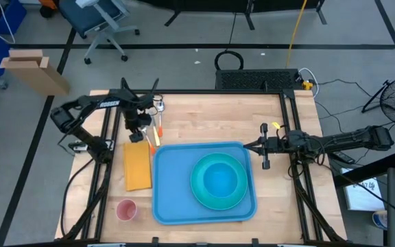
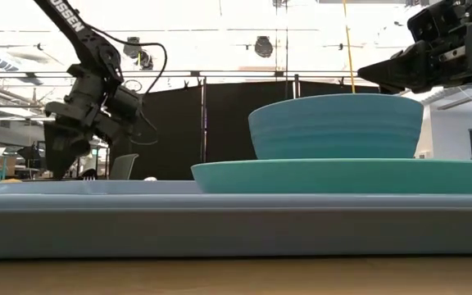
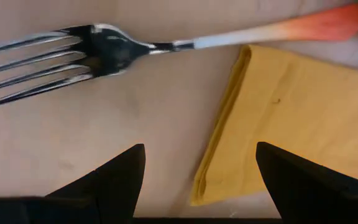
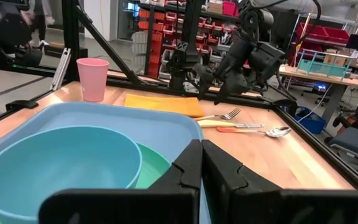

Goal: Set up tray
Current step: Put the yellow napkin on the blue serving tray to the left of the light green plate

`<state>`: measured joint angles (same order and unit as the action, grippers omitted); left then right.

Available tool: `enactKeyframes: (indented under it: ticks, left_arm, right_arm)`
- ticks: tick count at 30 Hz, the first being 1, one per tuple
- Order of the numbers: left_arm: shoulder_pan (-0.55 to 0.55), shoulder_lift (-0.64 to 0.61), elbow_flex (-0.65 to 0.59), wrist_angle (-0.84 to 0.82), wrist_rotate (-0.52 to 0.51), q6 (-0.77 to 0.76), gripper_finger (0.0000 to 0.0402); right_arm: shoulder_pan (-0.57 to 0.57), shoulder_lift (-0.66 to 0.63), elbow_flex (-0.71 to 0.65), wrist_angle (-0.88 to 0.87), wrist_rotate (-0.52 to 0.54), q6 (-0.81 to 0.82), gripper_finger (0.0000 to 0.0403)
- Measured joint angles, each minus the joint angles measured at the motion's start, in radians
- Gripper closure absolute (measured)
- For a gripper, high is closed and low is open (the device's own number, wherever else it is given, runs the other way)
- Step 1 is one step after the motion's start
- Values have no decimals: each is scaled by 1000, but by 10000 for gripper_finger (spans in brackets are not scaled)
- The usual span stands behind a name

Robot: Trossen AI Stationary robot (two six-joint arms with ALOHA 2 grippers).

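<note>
The blue tray [image 1: 166, 185] lies on the table, just right of the left pincer [image 1: 140, 132]. That pincer hangs wide open over a fork [image 3: 98, 50] and yellow napkin [image 3: 291, 118], holding nothing. The right pincer [image 1: 247, 145] is closed and empty.

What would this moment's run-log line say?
left gripper: open over fork and napkin | right gripper: shut, idle at tray edge | tray: plate, bowl aboard

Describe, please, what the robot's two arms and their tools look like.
Both arms are dark, slim and jointed. The left arm carries white lettering on its upper link, and black cables loop beside it. The left tool has two black wedge-shaped fingers. The right tool has matching black tapered fingers.
</note>
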<state>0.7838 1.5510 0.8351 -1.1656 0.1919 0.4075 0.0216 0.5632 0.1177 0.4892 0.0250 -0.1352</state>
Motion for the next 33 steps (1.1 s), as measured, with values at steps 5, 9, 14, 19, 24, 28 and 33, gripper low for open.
enactKeyframes:
  ticks: [5, 9, 14, 19, 24, 28, 33]
  left_arm:
    - [-7, 9, -37, 30, -8, -1, 89]
    - [-24, 26, -35, 33, -7, -1, 89]
    - [-46, 74, -28, 14, -1, -14, 89]
    - [-60, 123, -12, 8, 6, -22, 89]
    - [-73, 140, -10, 44, -29, 0, 89]
    - [-71, 140, -13, 72, -31, 6, 90]
    - [-78, 156, -13, 83, -12, 2, 122]
  right_arm:
    - [0, 0, 0, -15, 0, 0, 403]
    - [0, 0, 0, -25, 0, 0, 403]
    - [0, 0, 0, -23, 0, 0, 403]
    - [0, 0, 0, -17, 0, -2, 403]
    - [0, 0, 0, -1, 0, -11, 403]
    - [0, 0, 0, 0, 0, -28, 403]
    - [0, 0, 0, 0, 0, -30, 403]
